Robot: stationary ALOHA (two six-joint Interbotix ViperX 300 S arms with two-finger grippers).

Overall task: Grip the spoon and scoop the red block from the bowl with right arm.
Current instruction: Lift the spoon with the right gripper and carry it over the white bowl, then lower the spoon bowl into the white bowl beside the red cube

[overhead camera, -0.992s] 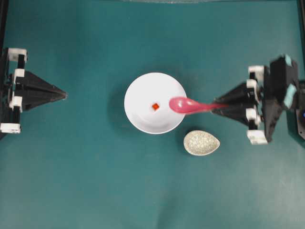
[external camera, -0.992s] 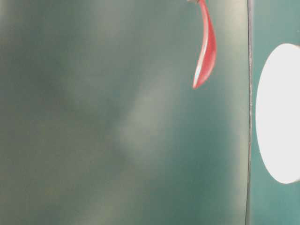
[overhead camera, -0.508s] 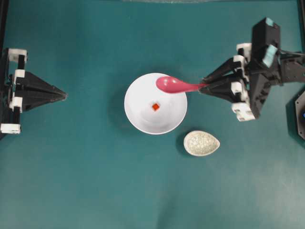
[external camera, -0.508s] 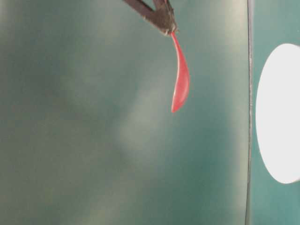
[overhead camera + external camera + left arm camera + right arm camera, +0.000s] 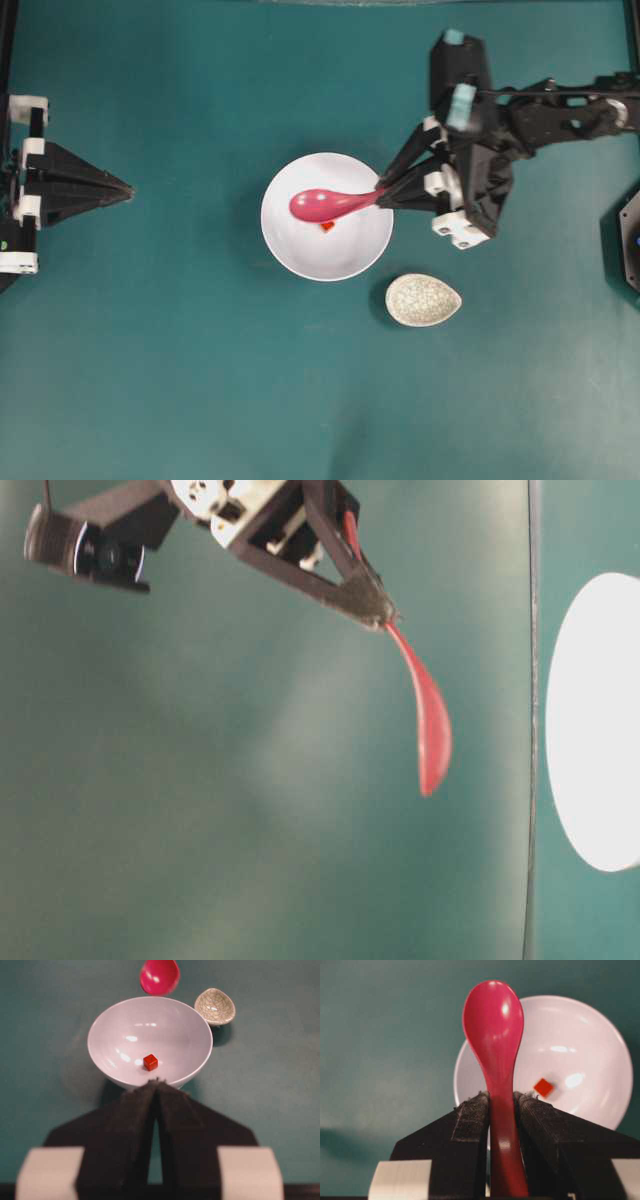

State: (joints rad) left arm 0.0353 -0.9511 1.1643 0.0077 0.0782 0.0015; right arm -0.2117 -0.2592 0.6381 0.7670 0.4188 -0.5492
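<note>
Moved since earlier: we see the right arm (image 5: pixel 520 110) swung up and inward, carrying the spoon (image 5: pixel 330 204) from the bowl's right edge to over its middle.
Overhead: right claw (image 5: pixel 383 193) clenched on the handle end; spoon head hides only the upper edge of the red block (image 5: pixel 327 227) in the white bowl (image 5: pixel 300 250). Left claw (image 5: pixel 128 187) parked, tips together, holding nothing. Speckled dish (image 5: pixel 423 299) sits beside the bowl.
Table-level: spoon (image 5: pixel 428 730) hangs tilted down in the air; whether it touches anything, we cannot tell.
Left wrist: block (image 5: pixel 150 1062) loose on the bowl floor (image 5: pixel 170 1035).
Right wrist: handle (image 5: pixel 506 1125) pinched between both pads (image 5: pixel 470 1125).
Handling: we judge the spoon stiff, glossy, likely to slip; hold the handle. Block tiny, light, may skid.
</note>
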